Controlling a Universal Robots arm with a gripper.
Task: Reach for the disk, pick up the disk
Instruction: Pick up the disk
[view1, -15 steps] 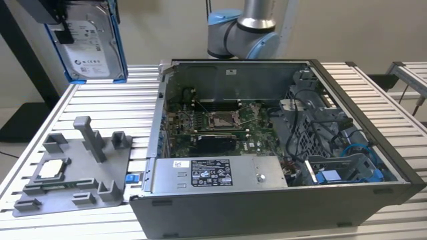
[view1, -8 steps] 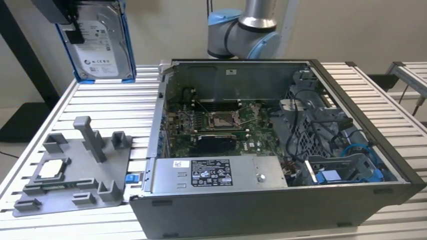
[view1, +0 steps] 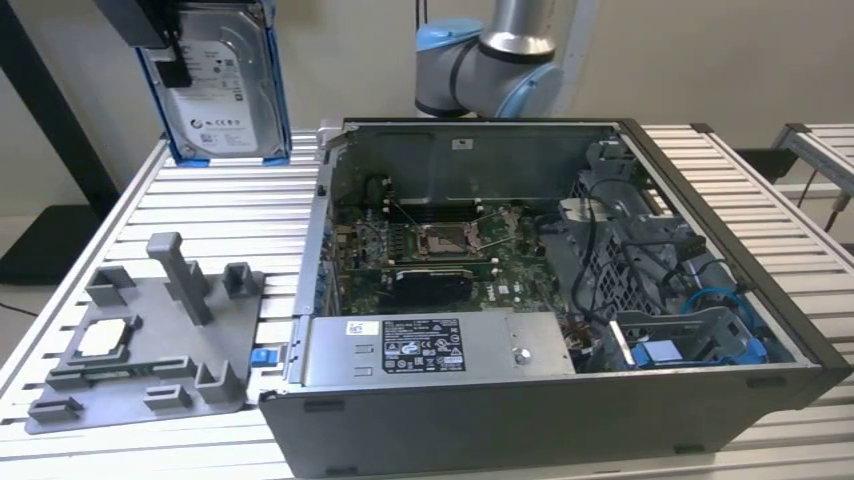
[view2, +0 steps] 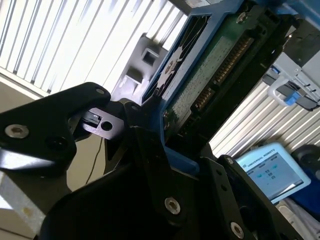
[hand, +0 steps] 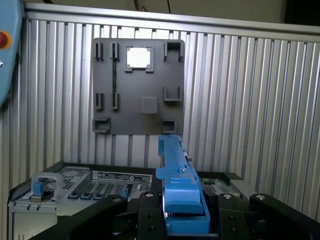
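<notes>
Clearly airborne: in the exterior view the disk (view1: 227, 85) is held upright above the table's (view1: 214, 215) far corner at the exterior view's left, label toward the camera, nothing touching it from below. The tool (view1: 168, 55) is seen clamped on the disk's top end. The open computer case (view1: 561, 300) is set near the table's middle, and the grey fixture plate (view1: 147, 340) lies by the near corner at the exterior view's left, with a chip (view1: 104, 340) seated in it.

In the second wrist view the disk's green board side (view2: 210, 75) is shown running away from the tool (view2: 167, 150), and its blue frame is pinched between the black fingers (view2: 145, 165).

In the first wrist view the frame's blue edge (hand: 180, 192) is seen squeezed by the tool (hand: 184, 212), with the fixture plate (hand: 137, 85) and chip (hand: 138, 57) beyond on the slats.

Judged: the pick-up looks done, so the hold should be kept firm and the disk kept upright, since only the frame is gripped. Open room is judged good above the bare slats between plate and case. The case's raised wall is the nearest edge to be cleared.
</notes>
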